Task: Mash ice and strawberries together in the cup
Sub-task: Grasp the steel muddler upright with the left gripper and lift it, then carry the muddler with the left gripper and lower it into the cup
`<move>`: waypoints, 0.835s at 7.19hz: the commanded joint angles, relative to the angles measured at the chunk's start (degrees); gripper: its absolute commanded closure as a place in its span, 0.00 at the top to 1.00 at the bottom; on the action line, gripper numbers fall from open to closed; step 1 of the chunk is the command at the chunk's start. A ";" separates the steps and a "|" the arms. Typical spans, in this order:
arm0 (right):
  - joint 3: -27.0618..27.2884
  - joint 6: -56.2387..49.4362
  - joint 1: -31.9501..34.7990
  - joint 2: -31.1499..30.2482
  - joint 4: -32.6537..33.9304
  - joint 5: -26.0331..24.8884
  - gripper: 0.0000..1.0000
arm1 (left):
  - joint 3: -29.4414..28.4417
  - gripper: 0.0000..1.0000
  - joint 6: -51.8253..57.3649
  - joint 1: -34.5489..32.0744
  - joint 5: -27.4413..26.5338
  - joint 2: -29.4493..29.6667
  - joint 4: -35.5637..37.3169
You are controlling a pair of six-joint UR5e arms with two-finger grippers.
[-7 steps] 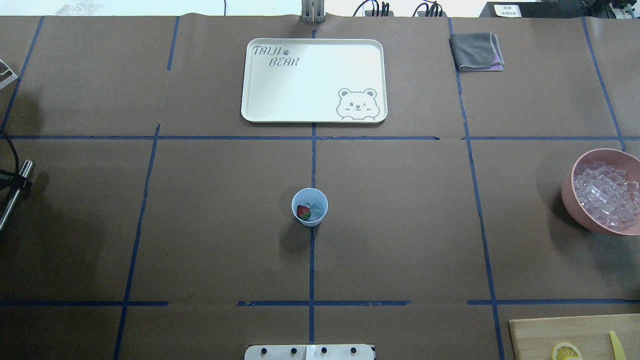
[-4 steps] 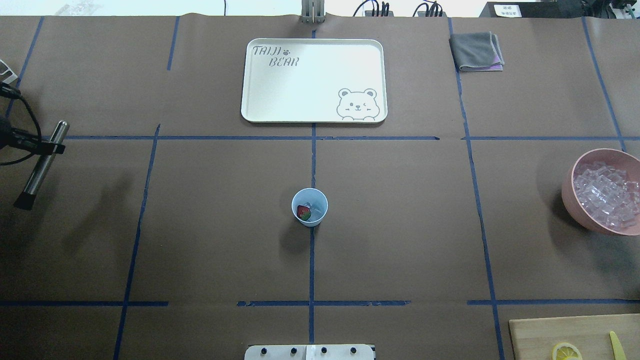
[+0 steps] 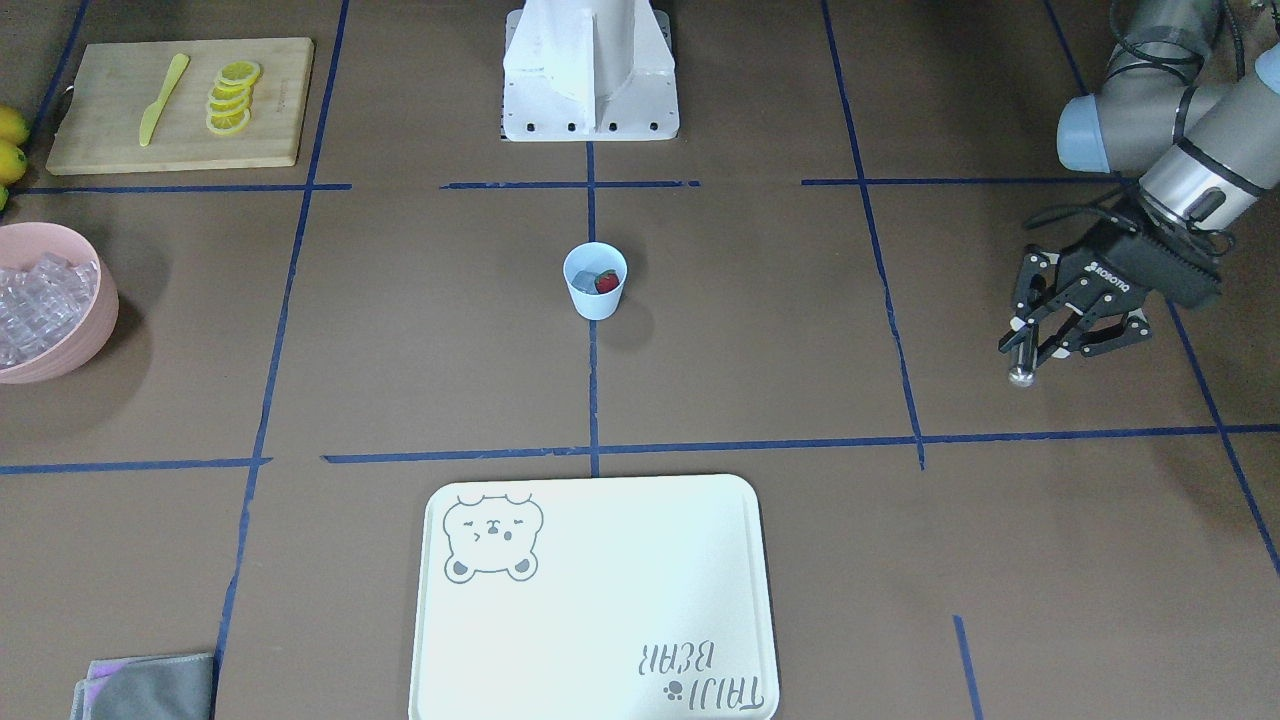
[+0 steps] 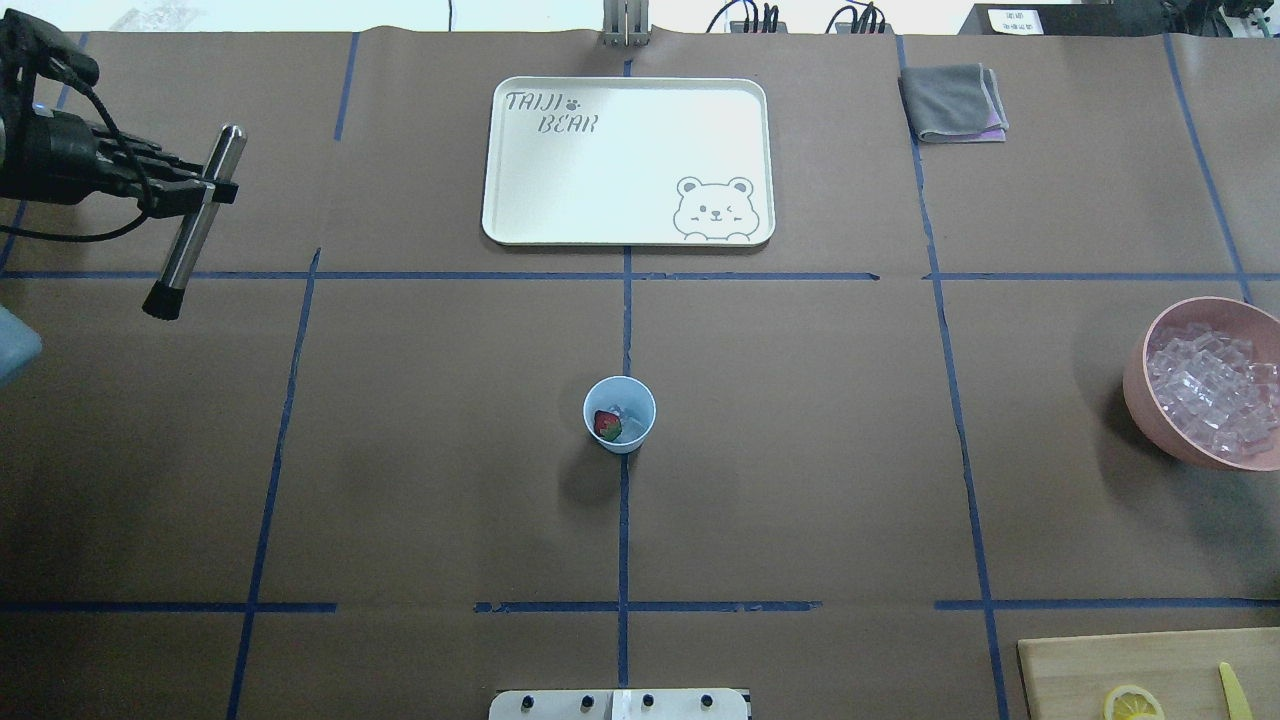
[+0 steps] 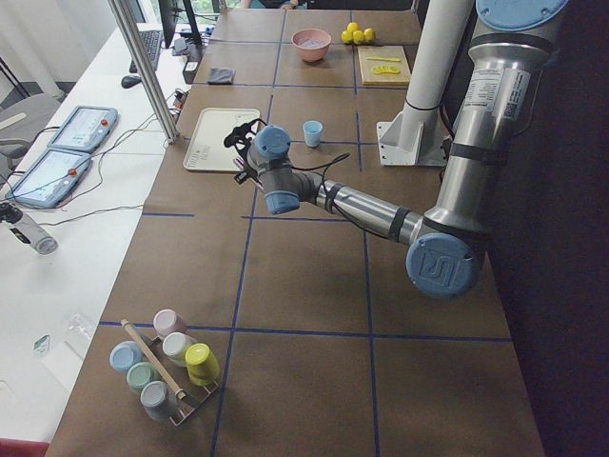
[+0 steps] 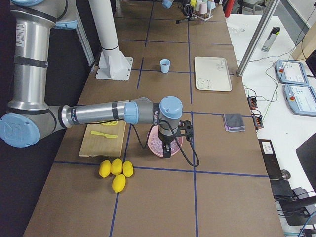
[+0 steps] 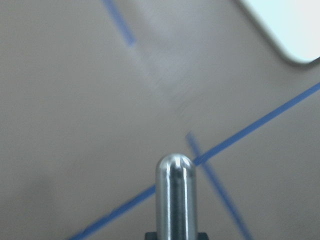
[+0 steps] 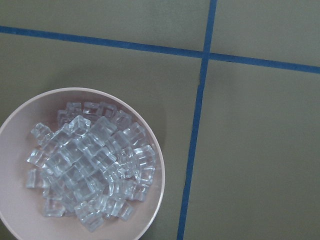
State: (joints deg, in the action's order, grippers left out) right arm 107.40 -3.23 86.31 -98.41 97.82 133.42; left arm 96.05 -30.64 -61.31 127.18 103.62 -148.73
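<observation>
Holding a slim silvery metal rod with a black tip [image 4: 190, 240] tilted above the brown paper-covered worktop [image 4: 420, 450], the left gripper [image 4: 212, 190] has its fingers clamped on the rod's upper half, near the far left edge. Well apart, mid-worktop, stands the small pale blue plastic cup [image 3: 595, 303], with a red strawberry [image 4: 605, 424] and clear ice cubes [image 4: 630, 428] inside. The right gripper [image 6: 167, 152] hangs over a pink bowl [image 4: 1135, 385] of ice; its fingers are wide open.
</observation>
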 commanded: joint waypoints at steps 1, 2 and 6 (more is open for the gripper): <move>-0.09 -0.02 0.00 0.06 0.00 0.00 0.99 | 0.27 0.00 -1.88 3.10 -0.01 8.40 -5.16; -0.09 -0.02 0.00 -0.03 0.00 0.00 0.99 | -0.50 0.00 1.78 4.43 -0.44 9.13 -10.91; 0.00 0.16 0.09 -0.03 0.09 0.00 0.99 | -0.86 0.02 2.96 19.04 -14.22 11.61 -29.09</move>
State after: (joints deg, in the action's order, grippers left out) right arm 107.36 -3.15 86.36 -98.43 97.88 133.41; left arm 95.43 -27.70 -49.25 121.86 115.34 -170.51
